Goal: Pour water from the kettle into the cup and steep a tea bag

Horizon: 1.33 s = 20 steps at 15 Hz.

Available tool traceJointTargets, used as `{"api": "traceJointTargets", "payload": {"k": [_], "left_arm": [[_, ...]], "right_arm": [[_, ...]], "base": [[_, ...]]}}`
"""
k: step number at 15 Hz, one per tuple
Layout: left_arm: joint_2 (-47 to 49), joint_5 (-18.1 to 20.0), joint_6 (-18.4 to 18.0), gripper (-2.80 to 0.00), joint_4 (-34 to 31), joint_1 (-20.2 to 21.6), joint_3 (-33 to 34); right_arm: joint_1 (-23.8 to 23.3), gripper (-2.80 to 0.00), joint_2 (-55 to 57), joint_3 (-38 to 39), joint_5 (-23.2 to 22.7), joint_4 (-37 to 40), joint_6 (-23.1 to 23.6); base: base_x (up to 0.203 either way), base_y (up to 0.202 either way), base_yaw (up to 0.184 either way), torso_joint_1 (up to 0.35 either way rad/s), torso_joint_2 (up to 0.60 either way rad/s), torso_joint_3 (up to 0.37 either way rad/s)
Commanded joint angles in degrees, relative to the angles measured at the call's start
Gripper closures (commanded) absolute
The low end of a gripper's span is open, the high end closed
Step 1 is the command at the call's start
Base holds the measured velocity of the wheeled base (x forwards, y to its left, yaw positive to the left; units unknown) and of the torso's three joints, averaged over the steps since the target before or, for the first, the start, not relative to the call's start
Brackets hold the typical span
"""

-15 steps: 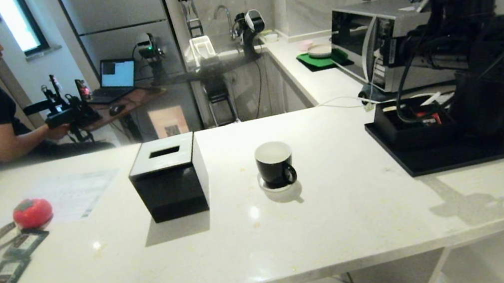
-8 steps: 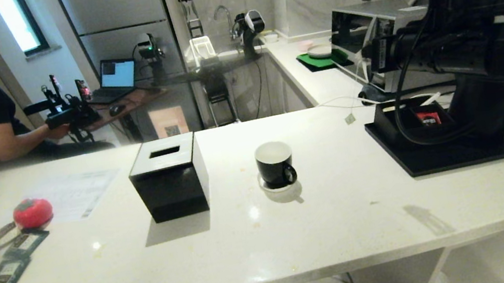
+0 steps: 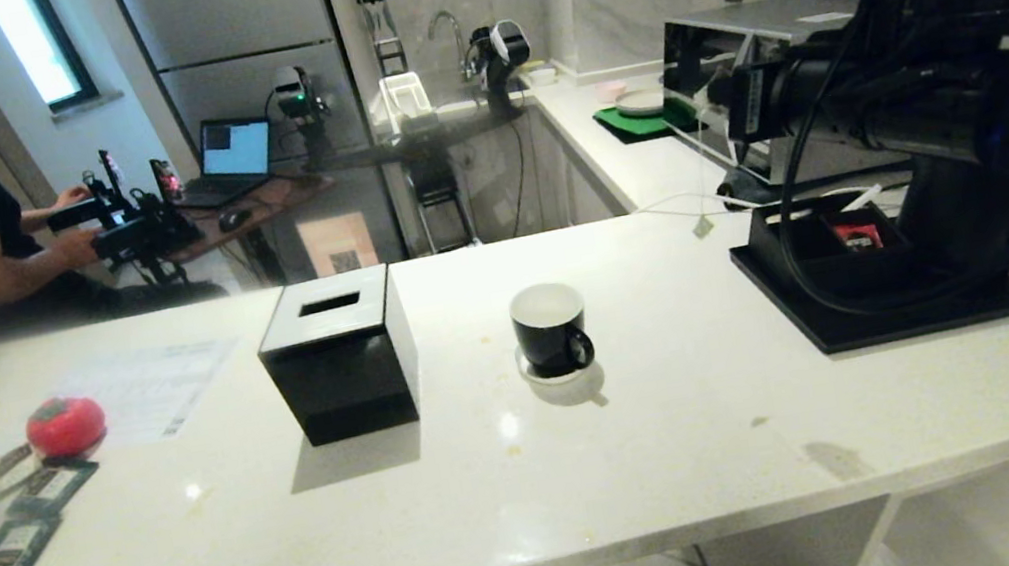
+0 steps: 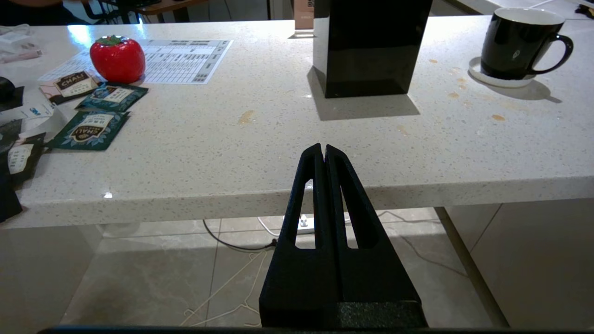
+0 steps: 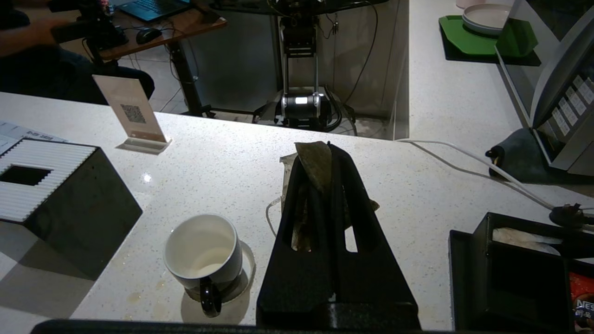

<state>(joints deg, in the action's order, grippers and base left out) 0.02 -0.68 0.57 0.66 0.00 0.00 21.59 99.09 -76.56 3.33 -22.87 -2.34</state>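
Our right claw (image 5: 327,153) is clamped on the tea bag (image 5: 315,162), arm stretched level and high above the table (image 3: 691,436), beyond the cup (image 3: 550,328). Our left claw (image 4: 323,149), closed and empty, hangs before the table's edge.

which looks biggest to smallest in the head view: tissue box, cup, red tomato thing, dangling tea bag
1. tissue box
2. cup
3. red tomato-shaped thing, close to the cup in apparent size, so this order is unsure
4. tea bag, clearly the smallest
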Motion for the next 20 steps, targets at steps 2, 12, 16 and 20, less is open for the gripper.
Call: {"api": "traceJointTargets", "payload": {"k": [2,12,16,20], "left_arm": [[-0.02,-0.02,0.04,0.00,0.04,0.00,0.00],[-0.02,-0.02,0.04,0.00,0.04,0.00,0.00],[-0.02,-0.02,0.04,0.00,0.04,0.00,0.00],[-0.02,-0.02,0.03,0.00,0.04,0.00,0.00]], "right_arm": [[0.91,0.00,0.14,0.44,0.01,-0.51,-0.03],[1.96,0.00,0.28,0.35,-0.06,-0.51,-0.19],[3.17,0.00,0.06,0.44,-0.08,-0.51,-0.30],[4.75,0.00,0.06,0.59,-0.08,-0.51,-0.25]], "base": [[0.000,0.000,0.000,0.000,0.00,0.000],[0.000,0.000,0.000,0.000,0.00,0.000],[0.000,0.000,0.000,0.000,0.00,0.000],[0.000,0.000,0.000,0.000,0.00,0.000]]}}
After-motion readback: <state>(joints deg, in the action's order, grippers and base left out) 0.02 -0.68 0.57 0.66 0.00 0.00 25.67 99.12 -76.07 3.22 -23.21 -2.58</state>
